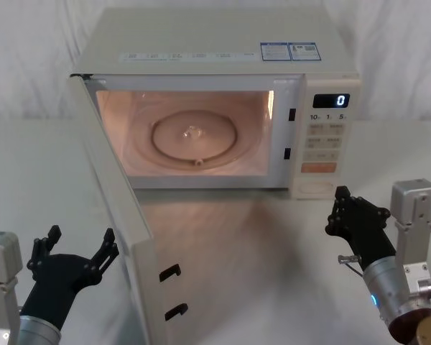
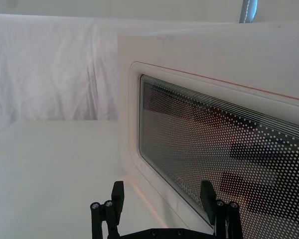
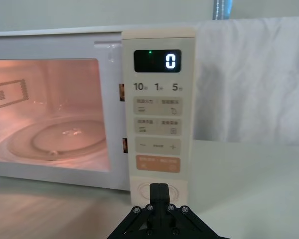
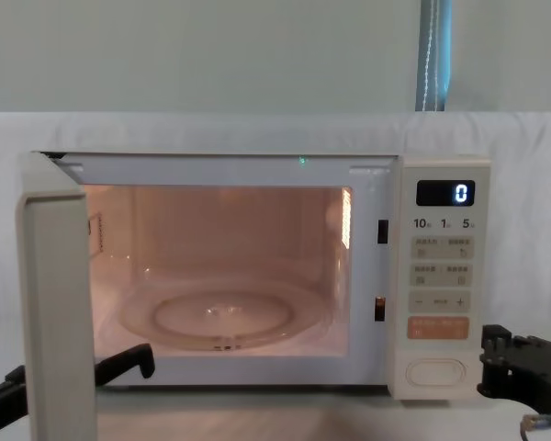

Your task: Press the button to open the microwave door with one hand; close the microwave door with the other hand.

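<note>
The microwave door [image 1: 118, 208] stands swung wide open toward me, hinged on the left, its latch hooks showing on the near edge. In the left wrist view its mesh window [image 2: 229, 149] is close ahead. My left gripper [image 1: 81, 237] is open and low on the left, just off the door's outer face. The cream pill-shaped button [image 1: 312, 187] sits at the bottom of the control panel. My right gripper [image 1: 339, 208] is shut, a short way in front of the button [image 3: 139, 190] and partly covering it. The chest view shows the door [image 4: 57, 303] edge-on and the button [image 4: 435, 371].
The lit cavity holds a glass turntable [image 1: 194, 136]. The display [image 3: 158, 60] reads 0, above an orange key [image 3: 158, 164]. The microwave stands on a white table [image 1: 273, 273] with white cloth draped behind it.
</note>
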